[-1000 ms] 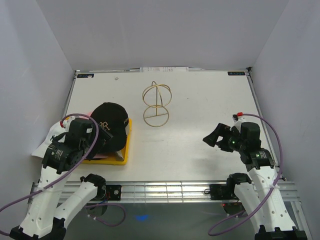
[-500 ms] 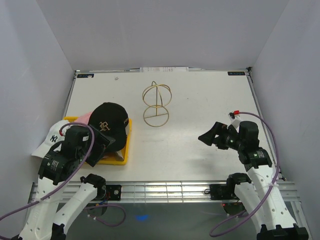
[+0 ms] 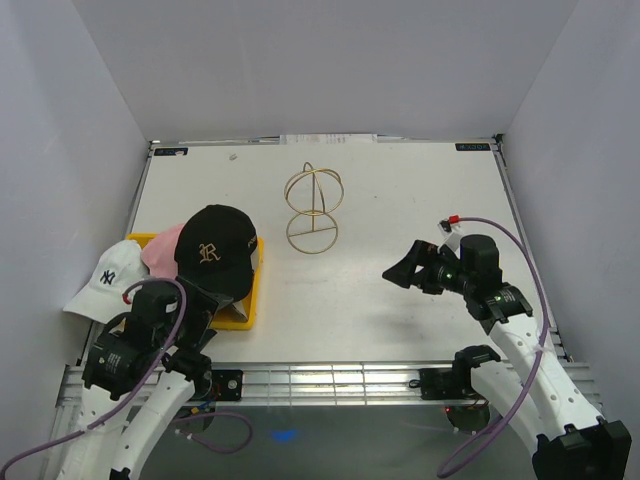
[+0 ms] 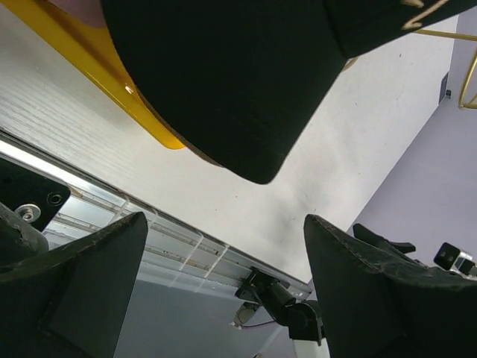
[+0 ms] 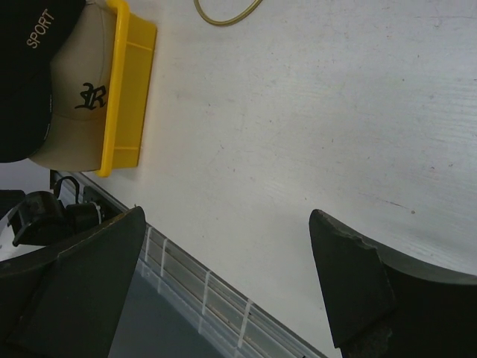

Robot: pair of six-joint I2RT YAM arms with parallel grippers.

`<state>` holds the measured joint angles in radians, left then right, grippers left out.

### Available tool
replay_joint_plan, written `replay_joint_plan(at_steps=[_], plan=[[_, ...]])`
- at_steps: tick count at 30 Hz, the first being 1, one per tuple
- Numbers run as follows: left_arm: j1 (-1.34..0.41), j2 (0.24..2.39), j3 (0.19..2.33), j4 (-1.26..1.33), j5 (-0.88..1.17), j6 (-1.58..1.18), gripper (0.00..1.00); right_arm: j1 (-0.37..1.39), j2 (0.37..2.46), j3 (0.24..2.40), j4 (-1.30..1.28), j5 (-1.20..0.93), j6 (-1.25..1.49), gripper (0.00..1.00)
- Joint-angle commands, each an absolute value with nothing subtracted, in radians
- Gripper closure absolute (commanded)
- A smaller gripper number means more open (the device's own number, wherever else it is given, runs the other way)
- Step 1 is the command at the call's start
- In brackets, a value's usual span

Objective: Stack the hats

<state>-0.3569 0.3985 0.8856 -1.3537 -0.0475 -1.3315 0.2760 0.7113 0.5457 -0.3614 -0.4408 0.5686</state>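
We log the left gripper (image 4: 223, 224) pulled back from the black cap (image 3: 215, 255), right gripper (image 3: 402, 272) advanced leftward; both gape wide, empty.

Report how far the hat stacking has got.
Done: the black cap sits over the tan cap in the tray. In hand: nothing; the left claw and right claw are both open and empty. Left: the white cap lies off the tray's left side, unstacked; the pink cap shows beside the black one, its place in the stack unclear.
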Motion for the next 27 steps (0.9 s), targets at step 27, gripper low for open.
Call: replay_joint_plan(at_steps=[27], plan=[[-0.357, 0.173, 0.63, -1.006, -0.284, -1.43, 0.09, 0.313, 0.698, 0.515, -0.316, -0.403, 0.546, 0.04]])
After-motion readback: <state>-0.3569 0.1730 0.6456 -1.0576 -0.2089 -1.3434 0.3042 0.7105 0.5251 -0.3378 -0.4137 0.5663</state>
